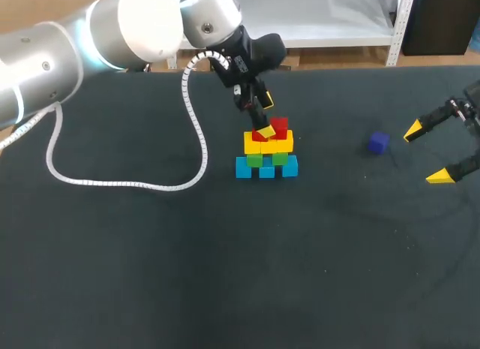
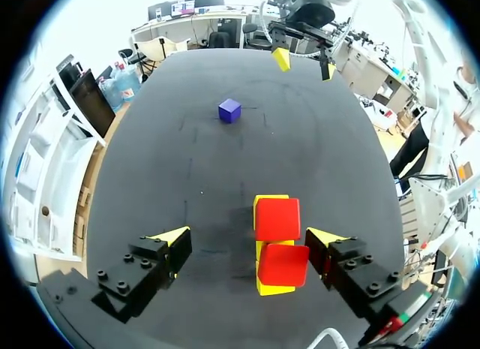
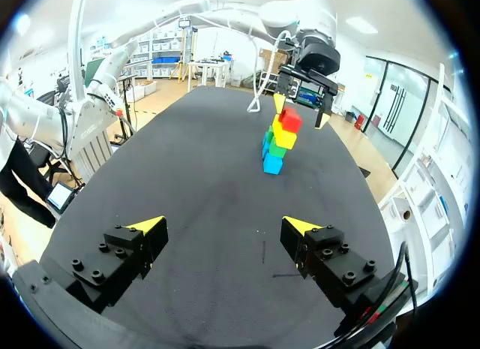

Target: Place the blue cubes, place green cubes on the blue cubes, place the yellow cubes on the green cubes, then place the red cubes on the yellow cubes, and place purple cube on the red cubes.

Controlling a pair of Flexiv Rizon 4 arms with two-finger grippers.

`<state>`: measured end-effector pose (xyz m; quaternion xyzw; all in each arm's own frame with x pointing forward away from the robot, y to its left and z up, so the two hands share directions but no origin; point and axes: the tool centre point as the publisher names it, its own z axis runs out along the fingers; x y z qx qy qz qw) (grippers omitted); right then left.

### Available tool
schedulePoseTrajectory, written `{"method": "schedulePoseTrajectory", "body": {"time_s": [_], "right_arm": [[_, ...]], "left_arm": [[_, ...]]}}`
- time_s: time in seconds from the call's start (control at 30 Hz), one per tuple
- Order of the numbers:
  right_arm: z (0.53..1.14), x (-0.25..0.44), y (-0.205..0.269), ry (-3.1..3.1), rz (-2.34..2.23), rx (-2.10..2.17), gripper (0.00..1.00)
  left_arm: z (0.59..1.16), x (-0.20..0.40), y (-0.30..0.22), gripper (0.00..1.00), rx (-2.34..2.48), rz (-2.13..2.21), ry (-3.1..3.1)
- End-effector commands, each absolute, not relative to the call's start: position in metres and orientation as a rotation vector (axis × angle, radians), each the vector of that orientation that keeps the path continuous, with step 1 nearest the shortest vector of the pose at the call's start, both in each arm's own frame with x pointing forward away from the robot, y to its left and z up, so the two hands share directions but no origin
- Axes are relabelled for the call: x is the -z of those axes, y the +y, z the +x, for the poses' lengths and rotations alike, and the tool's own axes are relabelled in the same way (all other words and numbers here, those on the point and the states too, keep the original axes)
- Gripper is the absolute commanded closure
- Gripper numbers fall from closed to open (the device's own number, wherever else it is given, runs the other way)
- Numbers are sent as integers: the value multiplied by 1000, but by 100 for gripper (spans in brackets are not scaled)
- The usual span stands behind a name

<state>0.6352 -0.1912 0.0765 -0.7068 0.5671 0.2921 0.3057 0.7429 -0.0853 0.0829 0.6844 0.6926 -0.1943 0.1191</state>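
Note:
A cube stack (image 1: pixel 266 150) stands mid-table: blue cubes (image 1: pixel 266 169) at the bottom, green cubes (image 1: pixel 255 160) on them, yellow cubes (image 1: pixel 282 143) above, two red cubes (image 1: pixel 279 127) on top. My left gripper (image 1: pixel 265 115) hovers open just over the top. In its wrist view the red cubes (image 2: pixel 277 218) lie between the fingers of the left gripper (image 2: pixel 249 240), close to one fingertip (image 2: pixel 324 240). The purple cube (image 1: pixel 379 142) (image 2: pixel 229 109) sits alone to the right. My right gripper (image 1: pixel 426 153) (image 3: pixel 223 227) is open and empty beyond it, facing the stack (image 3: pixel 279 142).
A white coiled cable (image 1: pixel 127 180) from the left arm loops across the dark table (image 1: pixel 225 274) to the left of the stack. The table's back edge runs behind the left gripper.

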Motion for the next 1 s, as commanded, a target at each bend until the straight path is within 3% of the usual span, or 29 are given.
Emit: {"method": "schedulePoseTrajectory", "body": {"time_s": [0.03,1.0], "right_arm": [[636,-76,-191,1499,-1870,-774,0],[636,-76,-191,1499,-1870,-774,0]], "left_arm": [[748,-83,-87,0,576,2013,2026],[741,-87,-84,0,574,2021,2015]]}}
